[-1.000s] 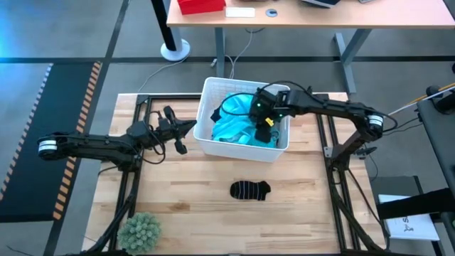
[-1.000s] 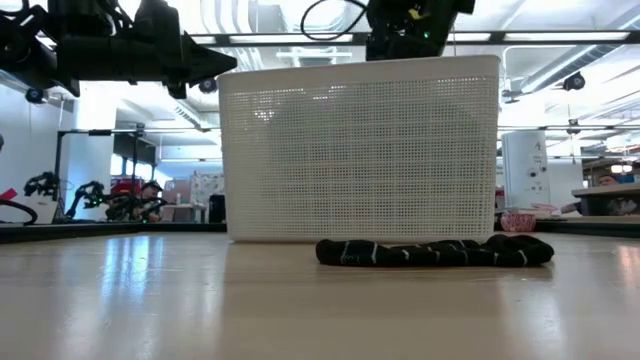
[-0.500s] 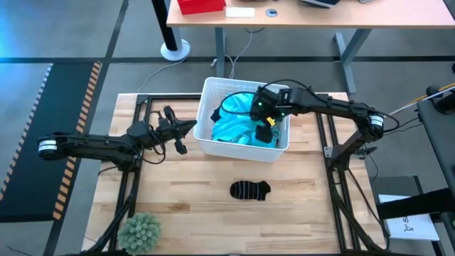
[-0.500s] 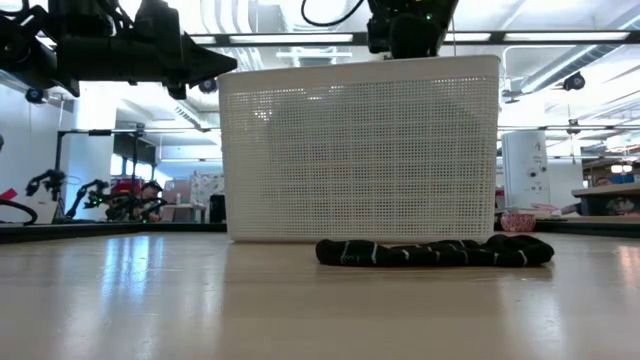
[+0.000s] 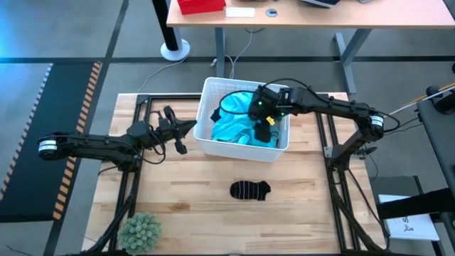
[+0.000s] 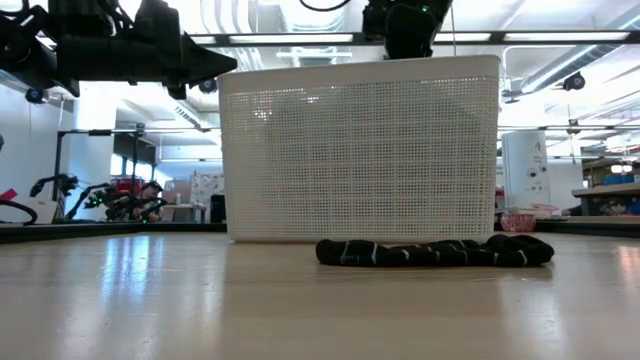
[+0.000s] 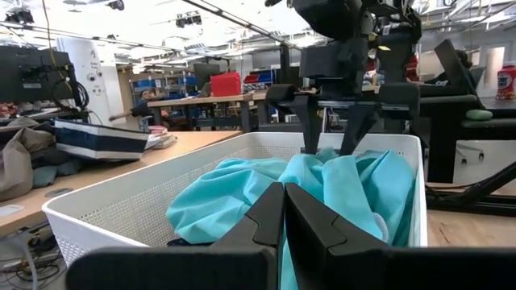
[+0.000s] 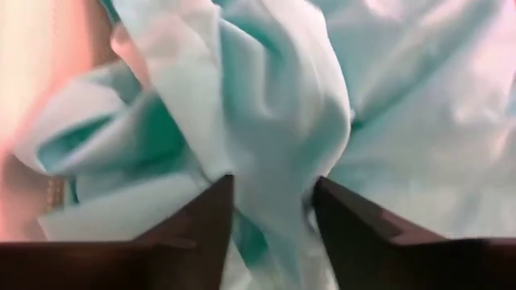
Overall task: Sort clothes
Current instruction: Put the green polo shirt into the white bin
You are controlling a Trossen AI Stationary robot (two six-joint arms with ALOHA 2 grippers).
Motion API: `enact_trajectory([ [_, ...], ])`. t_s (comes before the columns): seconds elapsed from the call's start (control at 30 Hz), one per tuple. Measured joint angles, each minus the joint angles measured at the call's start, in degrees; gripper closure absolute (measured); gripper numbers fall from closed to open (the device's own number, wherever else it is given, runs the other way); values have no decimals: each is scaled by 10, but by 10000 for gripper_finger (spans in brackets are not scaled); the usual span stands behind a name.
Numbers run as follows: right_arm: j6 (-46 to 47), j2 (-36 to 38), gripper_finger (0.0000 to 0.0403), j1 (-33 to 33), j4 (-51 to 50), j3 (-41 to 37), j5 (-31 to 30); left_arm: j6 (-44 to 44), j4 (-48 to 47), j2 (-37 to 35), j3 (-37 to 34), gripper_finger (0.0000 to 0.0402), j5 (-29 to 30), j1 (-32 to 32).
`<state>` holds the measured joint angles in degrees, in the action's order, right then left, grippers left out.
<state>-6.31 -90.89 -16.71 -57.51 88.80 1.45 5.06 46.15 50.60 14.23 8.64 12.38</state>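
Now my right end effector point(image 8: 270, 217) sits down inside the white basket point(image 5: 213, 99) near the desk's point(image 5: 192, 213) far edge, its fingers point(image 8: 197, 225) partly spread with a fold of the turquoise cloth point(image 8: 266, 121) bunched between them; whether they grip it I cannot tell. My left end effector point(image 7: 284, 213) hovers just beside the basket's left wall, fingers pressed together on nothing. A dark striped sock point(image 5: 250, 190) lies in front of the basket toward the near edge. A green succulent-like plant rests at the near left corner.
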Motion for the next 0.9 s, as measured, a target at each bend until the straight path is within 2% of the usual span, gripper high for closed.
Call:
enact_trajectory([
  [0.17, -28, 0, 364, 7, 48, -9, 0, 0, 1, 0, 0, 402, 0, 0],
  [0.23, -36, 0, 392, 9, 61, -14, 1, 0, 1, 0, 0, 402, 0, 0],
  [0.4, -33, 0, 387, 9, 99, -46, 5, 0, 1, 0, 0, 402, 0, 0],
  [0.53, -31, -1, 400, 9, 136, -91, 7, 0, 1, 0, 0, 402, 0, 0],
  [0.9, -10, 0, 403, 7, 248, -220, 7, 0, 1, 0, 0, 402, 0, 0],
])
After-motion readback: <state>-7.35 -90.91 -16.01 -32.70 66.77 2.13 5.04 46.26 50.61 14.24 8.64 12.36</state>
